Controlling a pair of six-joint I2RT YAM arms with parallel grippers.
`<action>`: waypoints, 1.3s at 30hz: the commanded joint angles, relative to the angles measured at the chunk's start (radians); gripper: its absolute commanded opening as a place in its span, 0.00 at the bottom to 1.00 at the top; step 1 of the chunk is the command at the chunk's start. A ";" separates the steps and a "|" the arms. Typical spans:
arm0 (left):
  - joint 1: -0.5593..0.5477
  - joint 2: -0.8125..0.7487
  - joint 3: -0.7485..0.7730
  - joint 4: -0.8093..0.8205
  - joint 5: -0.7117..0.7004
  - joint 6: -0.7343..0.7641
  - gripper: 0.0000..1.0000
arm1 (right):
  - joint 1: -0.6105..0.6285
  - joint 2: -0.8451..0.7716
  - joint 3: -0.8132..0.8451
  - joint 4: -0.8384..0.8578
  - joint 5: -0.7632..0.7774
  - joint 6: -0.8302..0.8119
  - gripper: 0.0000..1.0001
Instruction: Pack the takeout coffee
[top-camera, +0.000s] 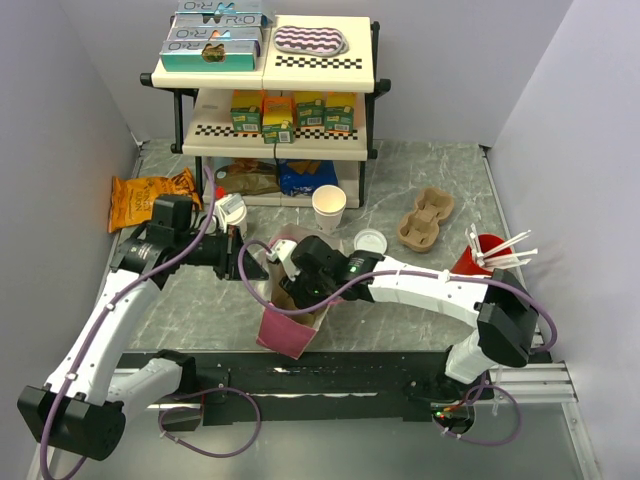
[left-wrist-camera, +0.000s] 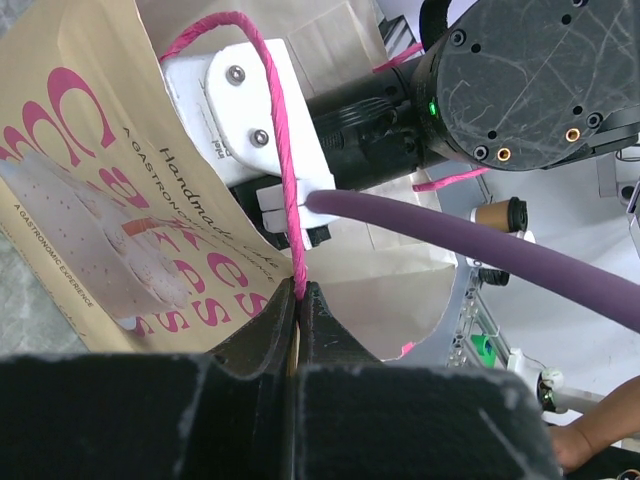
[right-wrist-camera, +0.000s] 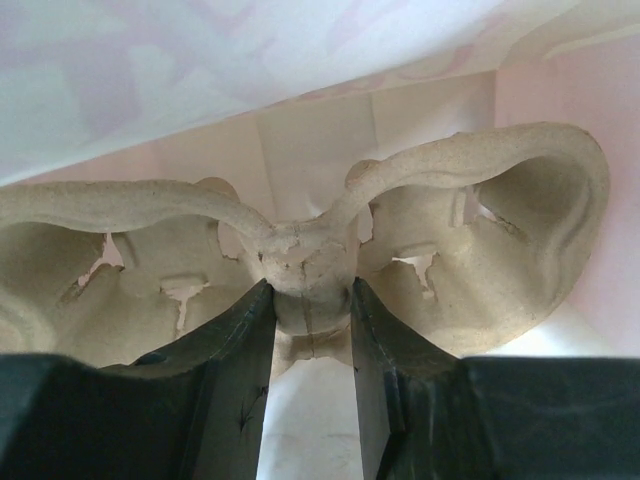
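A cream paper bag (top-camera: 285, 330) with pink print and pink cord handles stands open at the table's middle. My left gripper (top-camera: 243, 262) is shut on one pink handle cord (left-wrist-camera: 285, 150), with the bag's printed side (left-wrist-camera: 100, 200) to its left. My right gripper (top-camera: 292, 272) reaches down into the bag. In the right wrist view it (right-wrist-camera: 312, 295) is shut on the centre post of a moulded pulp cup carrier (right-wrist-camera: 500, 230), with the bag's walls (right-wrist-camera: 300, 130) around it. What looks like the takeout coffee (top-camera: 232, 211), a white lidded cup, sits just behind my left wrist.
A lidless cream cup (top-camera: 328, 205) and a round white lid (top-camera: 370, 241) stand behind the bag. A second pulp carrier (top-camera: 427, 222) and a red cup with white straws (top-camera: 485, 255) are at the right. An orange snack bag (top-camera: 145, 198) lies left, and a stocked shelf (top-camera: 270, 70) is at the back.
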 joint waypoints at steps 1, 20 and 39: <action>-0.003 0.008 0.060 0.004 0.014 0.026 0.01 | 0.001 -0.006 0.026 -0.077 -0.078 -0.017 0.43; -0.020 0.192 0.371 -0.225 -0.267 0.343 0.01 | -0.037 -0.181 0.230 -0.190 -0.121 -0.137 0.94; -0.112 0.304 0.604 -0.208 -0.177 0.379 0.01 | -0.039 -0.272 0.288 -0.017 0.082 -0.103 1.00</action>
